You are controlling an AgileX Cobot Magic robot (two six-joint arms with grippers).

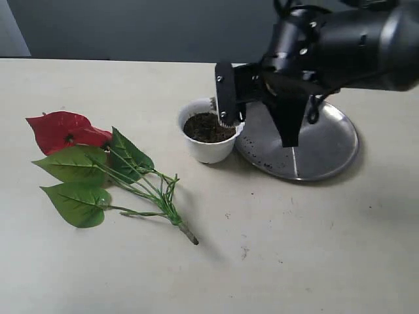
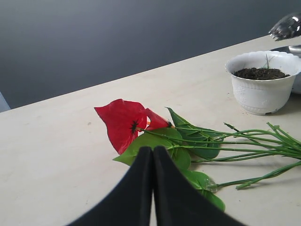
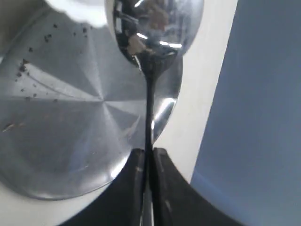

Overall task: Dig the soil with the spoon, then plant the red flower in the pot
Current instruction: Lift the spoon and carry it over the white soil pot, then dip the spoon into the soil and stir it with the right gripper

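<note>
Table [image 1: 314, 261]: pale bare top carrying everything; a few dark crumbs lie on it near the middle front.
Right arm [image 1: 340, 39]: bulky black body reaching in over the plate and pot, hiding part of both in the exterior view.
Plate [image 1: 327, 154]: round steel, just right of the pot, speckled with soil crumbs.
Flower [image 1: 98, 173]: lies flat on the table left of the pot, well apart from it, red blooms far left, stalk end pointing toward the front.
Pot [image 1: 204, 152]: white, scalloped rim, upright, touching or nearly touching the plate edge.
Soil [image 1: 208, 127]: dark, fills the pot almost to the rim.
Right gripper [image 3: 148, 162]: pinched tight on the spoon handle, bowl held out ahead.
Spoon [image 3: 153, 28]: bowl looks empty and sits above the plate, near the pot rim.
Left gripper [image 2: 153, 155]: fingers pressed together, holding nothing, held high and well back from the flower.
Risk, spoon: the thin handle could twist or slip in the pinch if the bowl bites packed soil.
Risk, pot: a sideways push from the spoon or arm could tip the light pot and spill soil.
Risk, flower: the left gripper must open before closing on the stalk; grabbing leaves instead could bend them.
</note>
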